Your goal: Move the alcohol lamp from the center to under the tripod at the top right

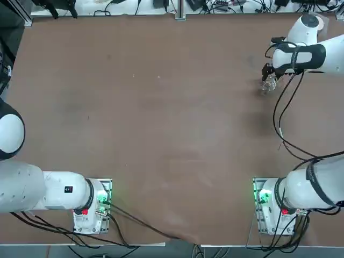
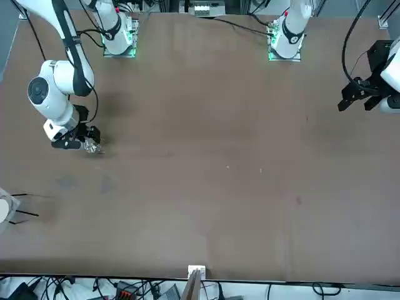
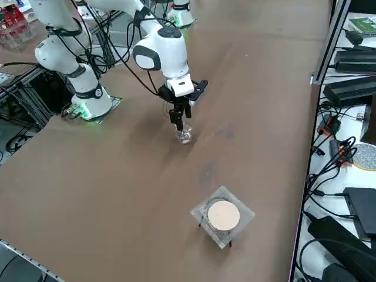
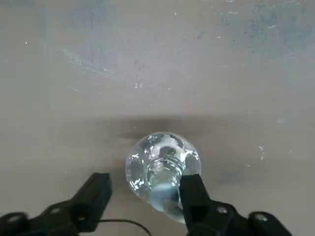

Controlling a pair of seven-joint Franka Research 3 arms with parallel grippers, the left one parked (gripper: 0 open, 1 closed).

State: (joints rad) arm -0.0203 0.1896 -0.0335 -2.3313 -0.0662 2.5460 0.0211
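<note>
My right black two-finger gripper (image 4: 146,180) stands open, ungripping, around the clear glass alcohol lamp's neck. In the right side view, the white-topped tripod (image 3: 224,215) sits well apart, toward the lamp (image 3: 184,134)'s five o'clock; I judge regrasping or final placement remains.

table (image 1: 156,123): brown, scuffed | on it: alcohol lamp (image 4: 162,167); tripod (image 3: 223,216); black cables (image 2: 240,26)

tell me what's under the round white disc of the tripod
Beneath the disc is a square translucent sheet, its corners sticking out all round, and short dark leg tips show past its edges. Whatever lies directly below the two is covered from this side.
</note>
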